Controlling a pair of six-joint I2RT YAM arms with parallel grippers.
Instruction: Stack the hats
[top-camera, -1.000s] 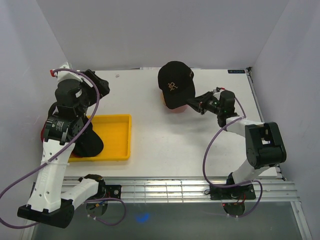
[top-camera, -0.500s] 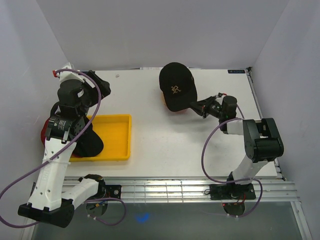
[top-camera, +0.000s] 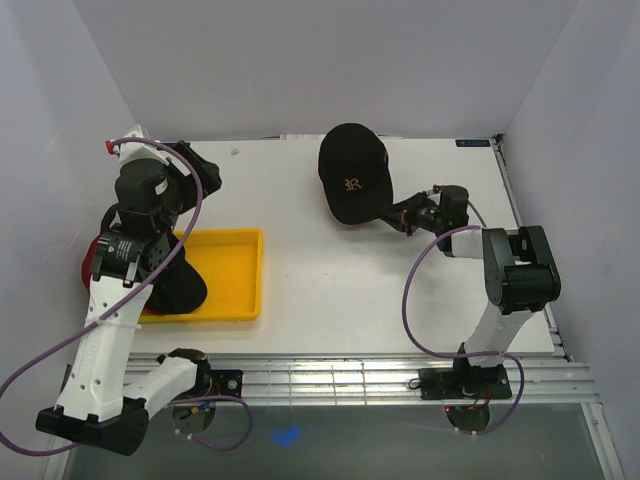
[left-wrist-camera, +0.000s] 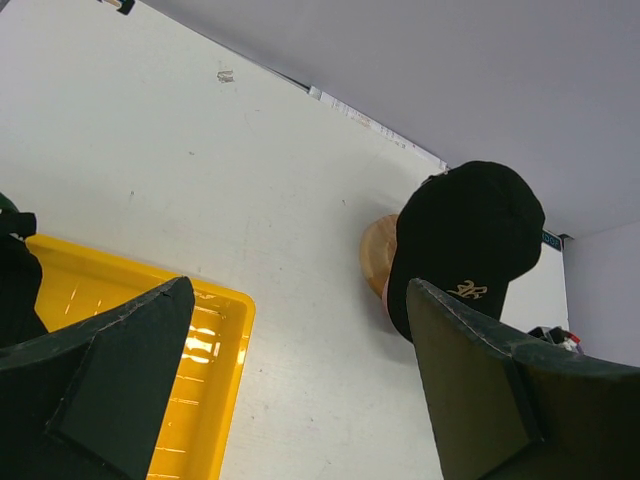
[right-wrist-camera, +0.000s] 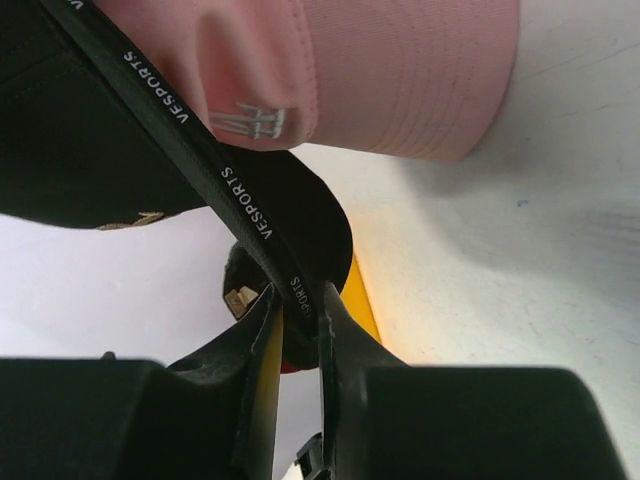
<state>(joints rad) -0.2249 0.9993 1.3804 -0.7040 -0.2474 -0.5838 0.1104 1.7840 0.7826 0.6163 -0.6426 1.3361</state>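
Note:
A black cap with a gold emblem (top-camera: 352, 183) is held over a pink cap at the back centre; it also shows in the left wrist view (left-wrist-camera: 465, 240). My right gripper (top-camera: 396, 213) is shut on this cap's rim, the lettered inner band (right-wrist-camera: 250, 205) pinched between its fingers. The pink cap (right-wrist-camera: 400, 70) shows under the black one. My left gripper (top-camera: 200, 168) is open and empty (left-wrist-camera: 298, 290), held high over the far end of the tray. Another dark cap (top-camera: 176, 285) lies in the tray under my left arm. A red cap (top-camera: 90, 262) peeks out at the far left.
The yellow tray (top-camera: 235, 275) lies at the left, its far right corner in the left wrist view (left-wrist-camera: 215, 340). A tan cap (left-wrist-camera: 377, 255) shows beside the black cap. White walls close the table at the back and on both sides.
My right gripper has shifted and turned the black cap a little over the pink cap; the reddish cap edge below its brim is now covered. My left arm shifted slightly, then held still.

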